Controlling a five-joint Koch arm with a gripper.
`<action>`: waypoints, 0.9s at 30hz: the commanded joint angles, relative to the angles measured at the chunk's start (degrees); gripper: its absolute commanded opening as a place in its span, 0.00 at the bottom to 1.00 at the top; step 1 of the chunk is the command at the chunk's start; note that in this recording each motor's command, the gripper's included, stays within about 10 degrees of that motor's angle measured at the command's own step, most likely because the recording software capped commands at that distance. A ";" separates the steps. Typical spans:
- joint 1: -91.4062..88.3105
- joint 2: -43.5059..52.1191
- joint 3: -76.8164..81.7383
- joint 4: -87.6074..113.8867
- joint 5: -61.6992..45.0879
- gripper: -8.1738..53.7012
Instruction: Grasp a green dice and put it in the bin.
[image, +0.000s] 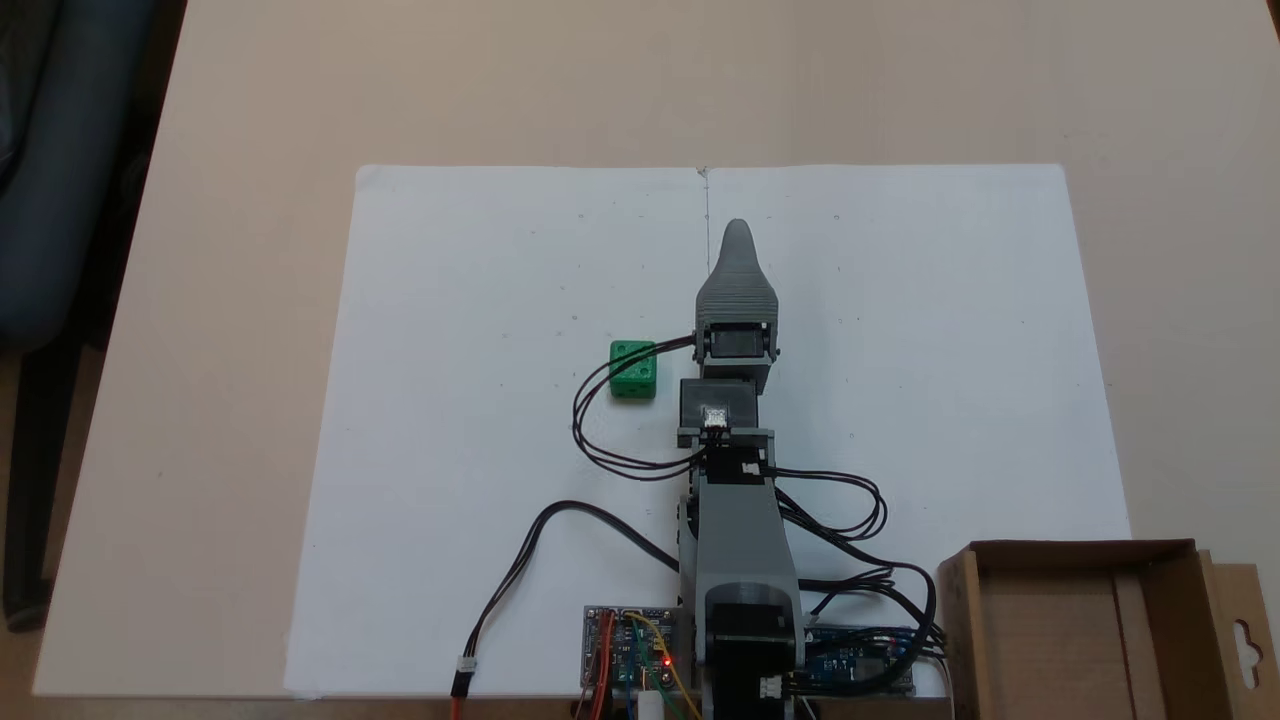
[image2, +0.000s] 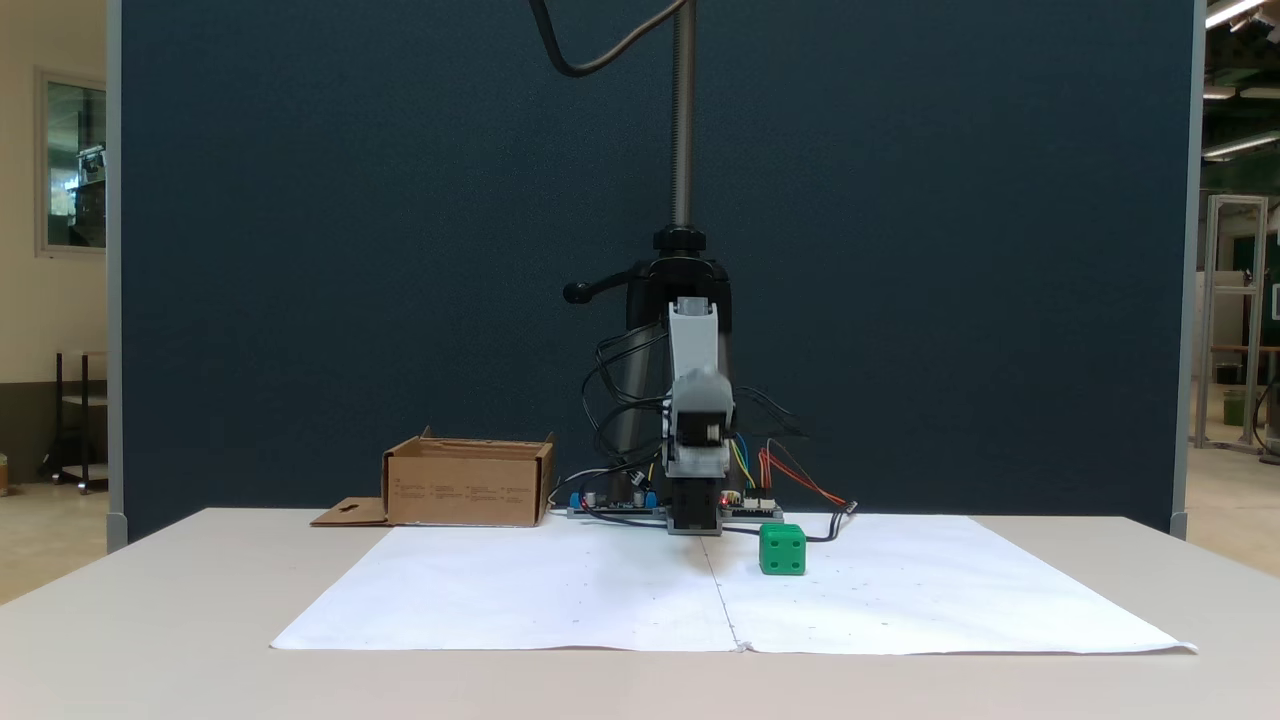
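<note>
The green dice (image: 633, 370) rests on the white paper, just left of my arm's wrist in a fixed view; in another it shows as the green dice (image2: 782, 549), right of the arm. My gripper (image: 738, 232) points away from the base, low over the paper's middle seam, past the dice and not touching it. From above a single grey finger shows, and from the front the gripper (image2: 695, 525) is a dark block, so its state is unclear. The cardboard bin (image: 1050, 640) stands beside the arm's base, with its hang-hole flap outward. From the front the bin (image2: 465, 490) sits far left.
Two white paper sheets (image: 480, 420) cover the middle of the beige table. Circuit boards (image: 630, 650) and looping black cables (image: 600, 440) lie around the arm's base, one loop close to the dice. A dark chair (image: 50, 200) stands off the table's left edge.
</note>
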 joint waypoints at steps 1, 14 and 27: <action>-1.41 6.15 -7.29 8.86 -2.37 0.82; -3.08 3.78 -36.74 58.60 1.23 0.82; -5.98 -4.04 -58.27 102.90 11.95 0.82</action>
